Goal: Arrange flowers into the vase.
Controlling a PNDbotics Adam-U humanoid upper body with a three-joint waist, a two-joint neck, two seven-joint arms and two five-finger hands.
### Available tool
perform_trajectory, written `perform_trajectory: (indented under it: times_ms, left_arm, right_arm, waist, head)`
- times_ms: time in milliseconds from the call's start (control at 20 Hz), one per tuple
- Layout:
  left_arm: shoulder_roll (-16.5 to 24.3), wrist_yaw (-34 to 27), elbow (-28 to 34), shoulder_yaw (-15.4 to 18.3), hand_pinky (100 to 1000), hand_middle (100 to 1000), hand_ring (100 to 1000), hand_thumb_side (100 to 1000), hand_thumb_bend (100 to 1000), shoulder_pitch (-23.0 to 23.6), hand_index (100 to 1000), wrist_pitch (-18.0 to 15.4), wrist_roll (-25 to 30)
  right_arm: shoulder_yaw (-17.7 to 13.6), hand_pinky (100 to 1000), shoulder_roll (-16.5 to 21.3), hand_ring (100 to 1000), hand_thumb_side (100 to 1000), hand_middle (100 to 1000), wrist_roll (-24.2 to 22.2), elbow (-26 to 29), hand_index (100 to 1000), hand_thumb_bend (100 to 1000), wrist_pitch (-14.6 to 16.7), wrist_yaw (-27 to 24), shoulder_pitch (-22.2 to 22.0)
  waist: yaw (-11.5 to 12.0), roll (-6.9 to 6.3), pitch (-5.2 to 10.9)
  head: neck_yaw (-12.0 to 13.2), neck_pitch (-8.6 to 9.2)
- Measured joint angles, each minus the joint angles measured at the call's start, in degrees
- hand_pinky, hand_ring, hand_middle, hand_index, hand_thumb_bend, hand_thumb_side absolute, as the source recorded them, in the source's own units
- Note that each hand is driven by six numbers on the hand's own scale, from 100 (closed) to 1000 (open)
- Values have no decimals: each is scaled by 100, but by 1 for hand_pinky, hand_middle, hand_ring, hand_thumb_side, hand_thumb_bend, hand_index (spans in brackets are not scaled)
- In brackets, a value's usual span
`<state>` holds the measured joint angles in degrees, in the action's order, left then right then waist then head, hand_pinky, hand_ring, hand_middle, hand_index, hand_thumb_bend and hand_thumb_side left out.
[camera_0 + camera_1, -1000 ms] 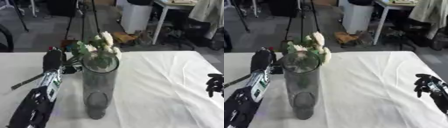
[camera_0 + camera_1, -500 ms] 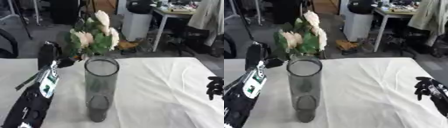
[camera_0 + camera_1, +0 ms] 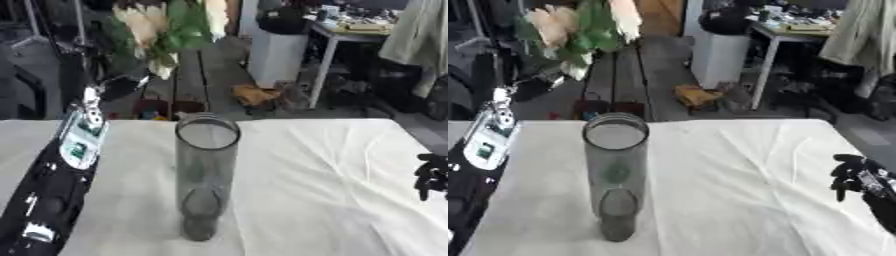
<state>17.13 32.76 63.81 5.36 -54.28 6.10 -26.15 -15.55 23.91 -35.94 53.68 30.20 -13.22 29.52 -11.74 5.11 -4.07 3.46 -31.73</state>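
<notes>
A tall clear glass vase (image 3: 206, 175) stands upright on the white tablecloth (image 3: 324, 185), with no flowers in it. A bunch of pale cream flowers with green leaves (image 3: 166, 27) hangs high above and behind the vase's mouth, a little to its left. My left hand (image 3: 118, 86) is raised at the end of the black and silver arm that comes up from the lower left. It is shut on the bunch's stems, which are mostly hidden. My right hand (image 3: 852, 179) rests idle at the right edge, fingers relaxed, holding nothing.
The table's far edge (image 3: 306, 121) runs just behind the vase. Beyond it on the floor are a white bin (image 3: 278, 55), a desk (image 3: 350, 35) and a brown object (image 3: 254, 94). Bare cloth lies between the vase and my right hand.
My left hand has lifted the flower bunch from the vase's rim to well above it. The view has also tilted, so the vase sits lower in the picture.
</notes>
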Motion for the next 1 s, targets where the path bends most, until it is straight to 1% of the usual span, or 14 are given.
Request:
perform_trajectory:
  times_ms: [150,400,650,750,850,1000]
  left_arm:
    - [27,-428,328,-68,100,100,100,410,1000,-36,161,-68,13]
    - [21,-1425,781,-207,100,100,100,417,1000,-134,161,-208,18]
    - [-80,-2374,1031,-341,100,100,100,418,1000,-274,161,-330,54]
    - [-102,-2620,1067,-375,100,100,100,418,1000,-283,161,-364,62]
    - [-118,-2848,1100,-393,100,100,100,441,1000,-319,162,-406,63]
    - [-215,-3341,1207,-411,100,100,100,455,1000,-438,162,-555,43]
  right_arm:
    - [-1,308,0,472,700,532,-15,2,795,100,-15,3,-33]
    - [-2,308,-5,472,703,531,-36,17,795,100,-36,11,-80]
    - [-6,309,-34,472,704,531,-51,35,795,100,-51,28,-109]
    - [-19,309,-46,472,704,531,-56,36,795,100,-56,33,-126]
    - [-32,309,-47,472,708,531,-63,39,795,100,-63,39,-128]
    - [-34,309,-47,472,709,531,-70,61,795,100,-70,47,-138]
  waist:
    - [41,-13,28]
    - [77,-20,51]
    - [77,-27,94]
    - [76,-29,99]
    - [71,-32,101]
    - [40,-50,127]
  head:
    - [0,-42]
    - [0,-52]
    - [-1,-89]
    - [-2,-90]
    - [-2,-91]
    - [-2,-92]
